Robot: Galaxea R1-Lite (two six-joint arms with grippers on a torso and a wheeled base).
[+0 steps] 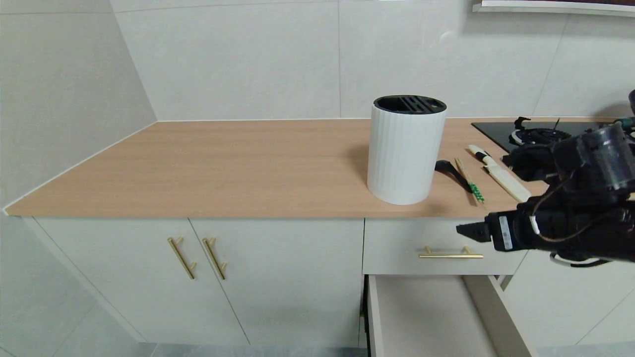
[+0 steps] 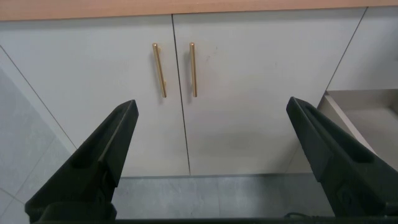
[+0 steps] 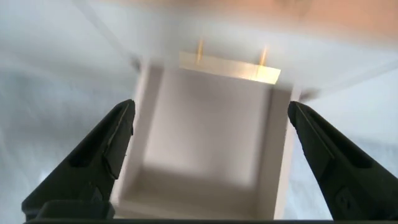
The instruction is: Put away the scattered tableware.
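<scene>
Right gripper [image 3: 209, 107] hangs wide open above the pulled-out drawer [image 3: 205, 134]; left gripper [image 2: 211, 104], open too, faces the cabinet doors [image 2: 242, 118] beside it.

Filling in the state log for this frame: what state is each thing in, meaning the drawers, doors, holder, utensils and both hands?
Lower drawer: pulled open, nothing seen inside.
Upper drawer: shut.
Cabinet doors: shut.
Utensil holder: upright on the counter.
Knife: lying flat on the counter.
Chopsticks: lying flat beside it.
Black utensil: lying flat, partly behind the holder.
Left hand: open, empty.
Right hand: open, empty, above the lower drawer.
</scene>
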